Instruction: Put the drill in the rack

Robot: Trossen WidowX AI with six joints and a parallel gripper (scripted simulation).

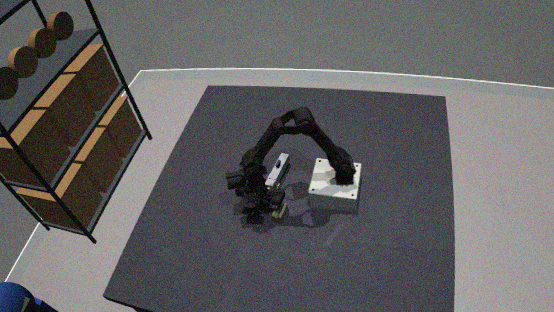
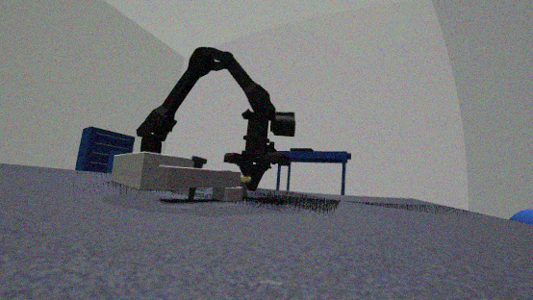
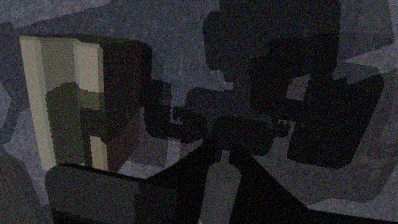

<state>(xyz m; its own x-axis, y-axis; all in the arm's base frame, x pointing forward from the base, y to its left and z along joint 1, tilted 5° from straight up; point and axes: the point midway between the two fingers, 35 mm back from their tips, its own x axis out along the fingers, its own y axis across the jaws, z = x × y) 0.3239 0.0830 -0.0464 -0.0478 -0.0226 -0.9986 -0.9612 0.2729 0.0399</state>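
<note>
The pale holder [image 1: 277,172] [image 2: 202,176] is a long bar, with a small black part on top that may be the key [image 1: 278,163] [image 2: 198,162]. The drill [image 3: 220,190] is a grey cylinder at the holder's end; a yellow spot of it shows beside my fingers in the exterior view. My gripper [image 1: 270,190] [image 2: 251,184] [image 3: 223,149] points down at that end, its fingers closed around the drill. The light wooden slotted block, which looks like the rack [image 1: 280,212] [image 3: 33,100], stands beside the gripper, at left in the wrist view. The fingertips are dark and partly hidden.
The arm's base stands on a white box [image 1: 325,191] [image 2: 129,168], to the right of the holder in the top view. A tall shelf [image 1: 75,145] stands off the dark mat [image 1: 390,250] at the left. A blue table [image 2: 317,156] and a blue cabinet [image 2: 106,149] are in the background.
</note>
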